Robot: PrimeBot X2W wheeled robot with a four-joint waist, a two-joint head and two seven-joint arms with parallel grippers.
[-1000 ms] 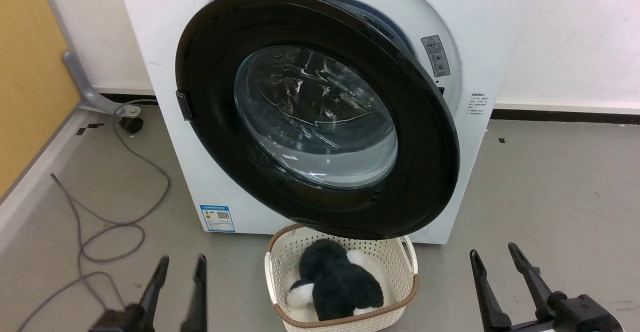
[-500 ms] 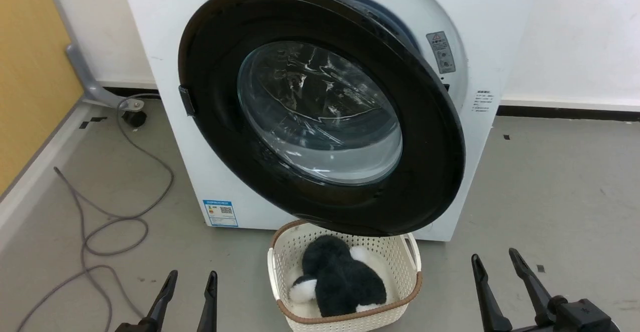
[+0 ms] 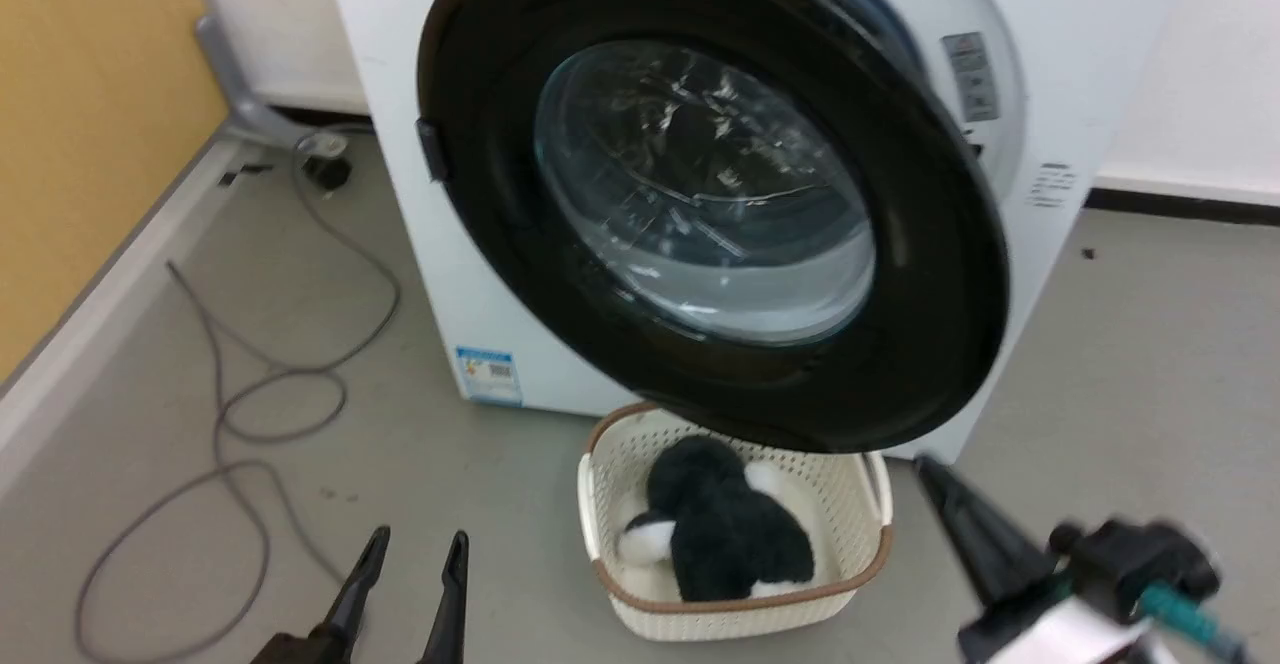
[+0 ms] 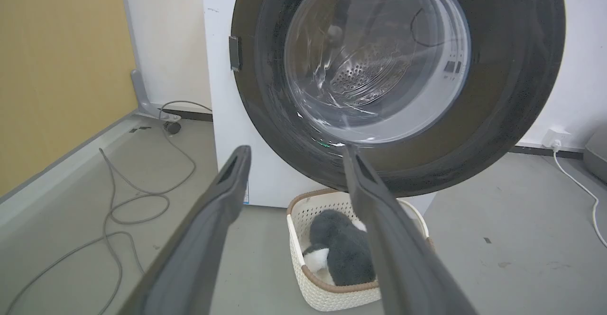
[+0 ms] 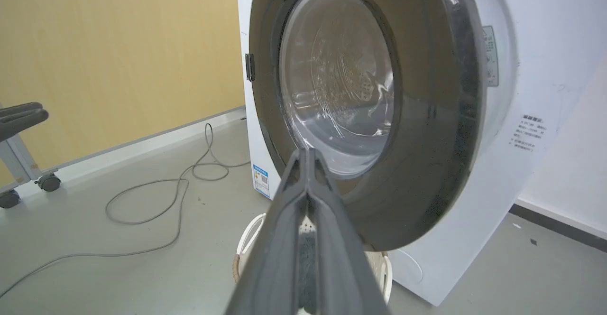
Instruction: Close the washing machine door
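**Standing open: the washing machine door (image 3: 930, 274)**

The door, large and round with a wide glossy black rim and a bulging clear glass window, is swung out from the big white front-loading washing machine (image 3: 480, 274). Its edge on the left pincer's side sits close to the machine front. Its edge on the right pincer's side stands well off it.

The left pincer (image 3: 420, 539) hangs low over the grey floor, its two long dark fingers spread apart and holding nothing. In the left wrist view the door (image 4: 512, 92) lies ahead of and above this pincer (image 4: 295, 150), apart from its tips.

The right pincer (image 3: 928, 466), blurred in the head view, has its fingers clenched tip to tip with nothing between them. Its point aims up at the door's lower rim, near it but not touching. In its own wrist view the pincer (image 5: 308, 151) faces the door (image 5: 427, 115).

Between the two pincers, on the floor under the door's lower rim, sits a small cream perforated basket (image 3: 850, 504) with a brown rim. It holds a black-and-white plush toy (image 3: 725, 534).

Beyond the left pincer's outer side, a thin grey cable (image 3: 250, 414) loops over the floor. Ahead of that pincer, a small blue label (image 3: 488, 374) sits low on the machine's front.
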